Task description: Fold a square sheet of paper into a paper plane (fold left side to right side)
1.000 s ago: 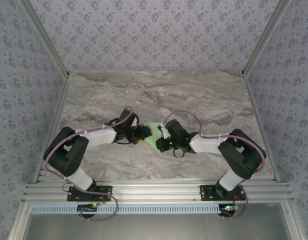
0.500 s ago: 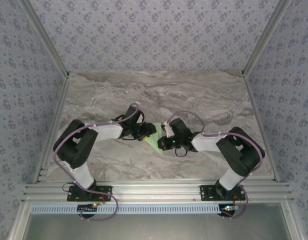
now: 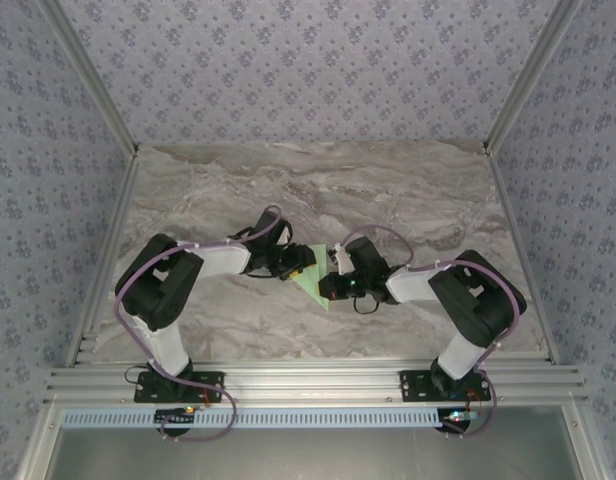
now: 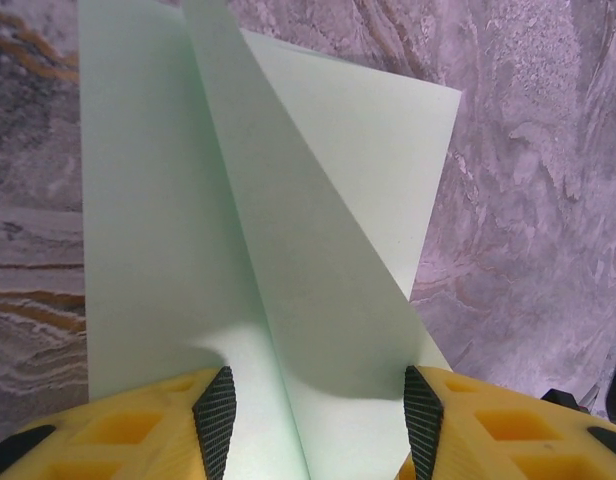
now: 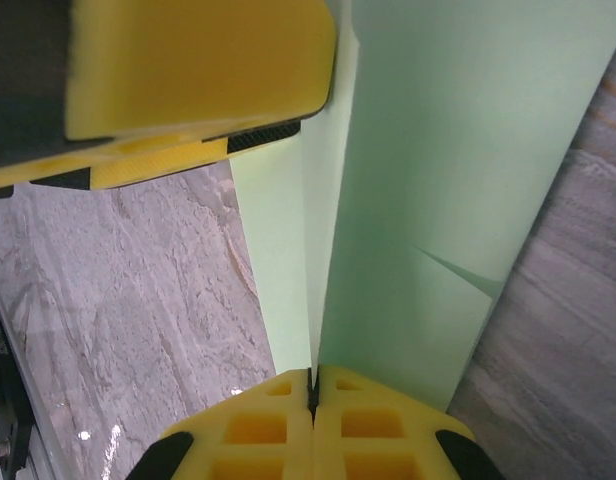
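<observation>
The pale green square sheet of paper [image 3: 317,283] lies partly folded on the marble table between both grippers. In the left wrist view a long flap of the paper [image 4: 288,260] stands up and runs back between my left gripper's [image 4: 318,405] jaws. They stand apart, with black pads [image 4: 216,420] on either side of the flap. My right gripper [image 5: 311,380] is shut on a raised fold of the paper [image 5: 438,200], pinching its edge between the yellow fingertips. From above, the left gripper [image 3: 299,264] and right gripper [image 3: 331,281] meet over the sheet.
The marble tabletop [image 3: 318,190] stretches open behind the arms, framed by aluminium rails [image 3: 308,380] at the near edge and patterned walls. A yellow finger of the left gripper [image 5: 198,70] hangs close above the paper in the right wrist view.
The left arm has swung its elbow rightward and pushed its gripper further onto the paper. The right gripper has turned slightly, still pinching the fold.
</observation>
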You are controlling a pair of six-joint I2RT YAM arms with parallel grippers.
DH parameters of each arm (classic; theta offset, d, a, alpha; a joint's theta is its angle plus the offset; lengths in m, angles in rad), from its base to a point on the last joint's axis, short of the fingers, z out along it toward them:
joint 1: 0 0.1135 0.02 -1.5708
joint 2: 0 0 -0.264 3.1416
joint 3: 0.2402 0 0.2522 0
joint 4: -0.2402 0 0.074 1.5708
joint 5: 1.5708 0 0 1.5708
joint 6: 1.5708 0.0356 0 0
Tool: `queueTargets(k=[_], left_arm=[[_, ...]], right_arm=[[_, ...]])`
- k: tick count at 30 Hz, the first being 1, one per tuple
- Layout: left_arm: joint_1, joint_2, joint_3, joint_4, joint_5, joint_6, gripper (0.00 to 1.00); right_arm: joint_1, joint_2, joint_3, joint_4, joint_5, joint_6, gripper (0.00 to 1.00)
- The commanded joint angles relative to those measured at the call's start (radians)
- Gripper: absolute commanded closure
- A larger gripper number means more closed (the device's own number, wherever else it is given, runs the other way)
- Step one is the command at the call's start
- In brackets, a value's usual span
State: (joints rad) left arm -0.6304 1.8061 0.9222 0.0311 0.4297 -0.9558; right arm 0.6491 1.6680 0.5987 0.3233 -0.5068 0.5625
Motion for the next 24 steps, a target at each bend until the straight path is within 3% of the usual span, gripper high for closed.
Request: queueTargets(k=[1,7,13,24], left_arm=[[-0.006,0.034,0.018,-0.012,-0.013,0.002,0.49],[-0.006,0.045,0.020,-0.041,-0.030,0.008,0.50],[-0.007,0.050,0.023,-0.052,-0.037,0.010,0.51],[-0.007,0.042,0.023,-0.060,-0.042,0.013,0.51]], right_arm=[[-0.009,0.012,-0.013,0.016,-0.027,0.019,0.97],[-0.018,-0.007,-0.011,0.003,-0.024,0.013,0.93],[-0.040,-0.046,-0.011,-0.013,-0.039,0.008,0.78],[-0.133,-0.020,0.013,0.043,-0.149,0.046,0.72]])
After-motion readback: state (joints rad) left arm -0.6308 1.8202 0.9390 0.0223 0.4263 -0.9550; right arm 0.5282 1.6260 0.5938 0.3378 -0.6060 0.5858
